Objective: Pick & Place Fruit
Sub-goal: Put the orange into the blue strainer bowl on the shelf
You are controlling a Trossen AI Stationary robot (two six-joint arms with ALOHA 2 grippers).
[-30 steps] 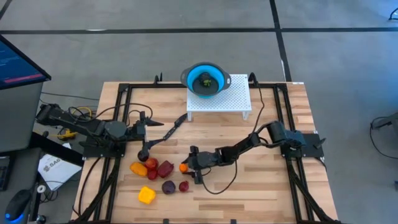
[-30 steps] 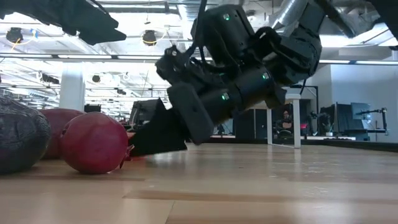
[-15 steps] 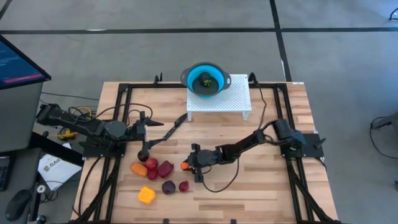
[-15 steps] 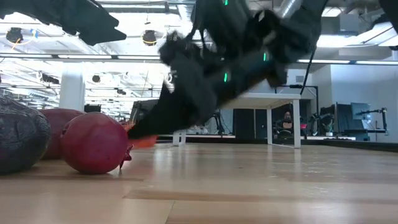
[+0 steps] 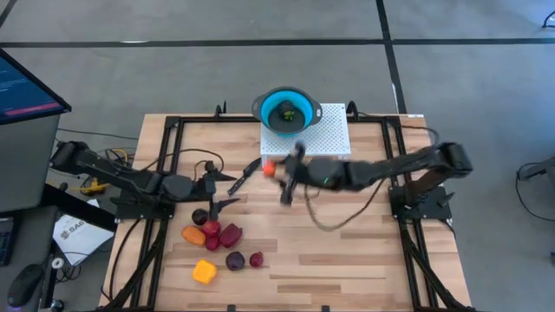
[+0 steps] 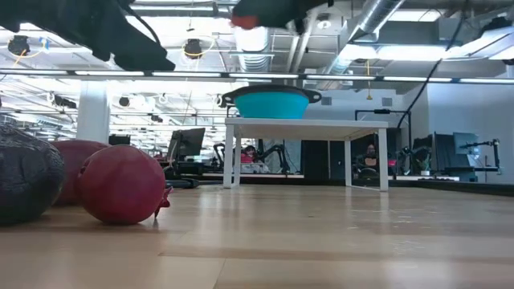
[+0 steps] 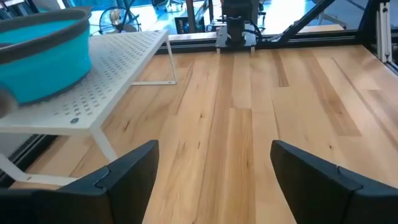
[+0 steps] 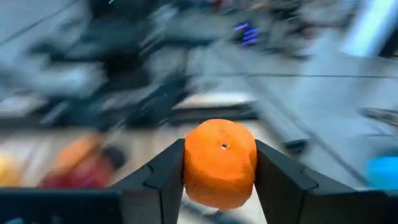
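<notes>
My right pincer (image 8: 219, 186) grips the orange fruit (image 8: 220, 163) across its middle; it looks light, stiff, smooth. Left pincer (image 7: 211, 168) gapes, idle.

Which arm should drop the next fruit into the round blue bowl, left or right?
Right. Its tool is shut on the small orange fruit and raised near the round blue bowl on the white perforated stand. The left tool is open, holds nothing, and sits by the fruit pile.

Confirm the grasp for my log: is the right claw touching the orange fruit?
Touching. The right wrist view shows the orange fruit pinched between both fingers of the right claw, no gap.
</notes>
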